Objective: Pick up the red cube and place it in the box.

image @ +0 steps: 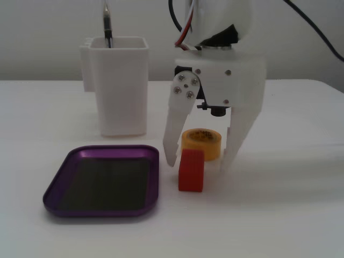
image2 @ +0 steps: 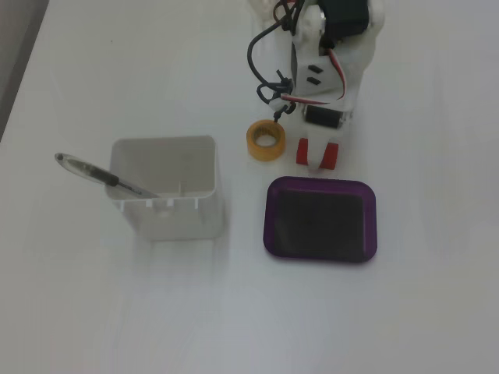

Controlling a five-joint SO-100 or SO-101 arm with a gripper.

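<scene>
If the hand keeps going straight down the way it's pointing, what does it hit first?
Most likely the red cube, which sits between the open hand's fingers; beyond it, the table. Depth is hard to judge.
</scene>
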